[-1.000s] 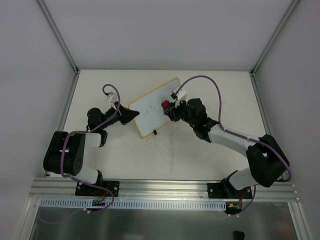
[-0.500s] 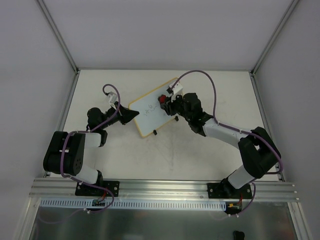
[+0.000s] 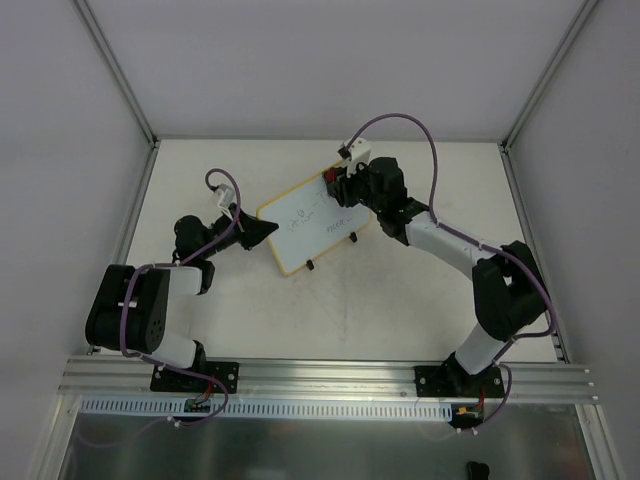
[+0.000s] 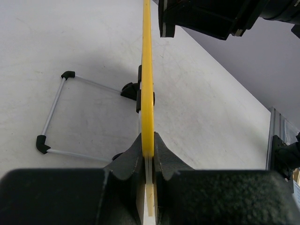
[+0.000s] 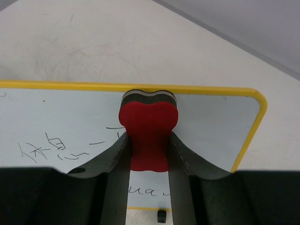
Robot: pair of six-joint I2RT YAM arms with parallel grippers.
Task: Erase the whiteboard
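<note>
While working over the white table (image 3: 400, 300), steadies the yellow-framed whiteboard (image 3: 310, 222) near its middle with the left gripper (image 4: 148, 140) clamped on one edge. Judged mid-wipe, with the right gripper (image 5: 147, 140) pinching the red eraser (image 5: 148, 117) against the board's far edge. Next, probably: drag back across the dark scribbles (image 5: 44, 150), keeping pressure.

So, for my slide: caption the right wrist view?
Right tool grips the red eraser at the whiteboard frame, scribbles unerased.

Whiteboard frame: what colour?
The whiteboard has a yellow frame, best seen in the right wrist view.
</note>
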